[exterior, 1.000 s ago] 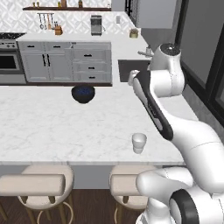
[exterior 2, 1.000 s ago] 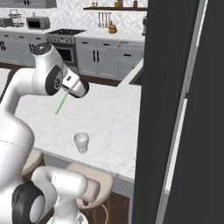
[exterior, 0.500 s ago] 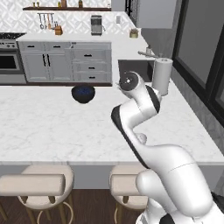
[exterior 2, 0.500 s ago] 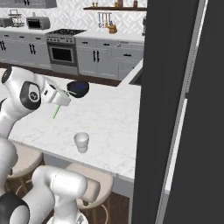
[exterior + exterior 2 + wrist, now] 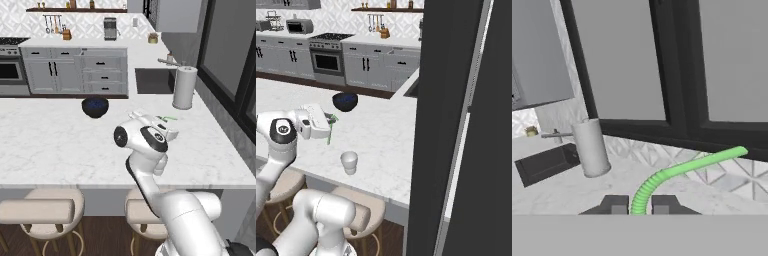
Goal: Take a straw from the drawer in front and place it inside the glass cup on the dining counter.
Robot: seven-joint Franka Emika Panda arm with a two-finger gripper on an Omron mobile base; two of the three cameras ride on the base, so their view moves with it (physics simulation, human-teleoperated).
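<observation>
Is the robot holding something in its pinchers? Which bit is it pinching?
Yes. The gripper is shut on the green straw, pinching it partway along, by the ribbed bend, between its fingertips. The rest of the straw sticks out free.

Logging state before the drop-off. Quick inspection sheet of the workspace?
Surface: dining counter, white marble, stools along its near edge.
Job's things: straw green, bent, held; glass cup upright on the counter, apart from the end effector.
Clutter: dark blue bowl, paper-towel roll on the counter.
End effector: shut on the straw, above the counter.
Cables: nothing seen.
Surroundings: grey cabinets, oven, dark windows.
</observation>
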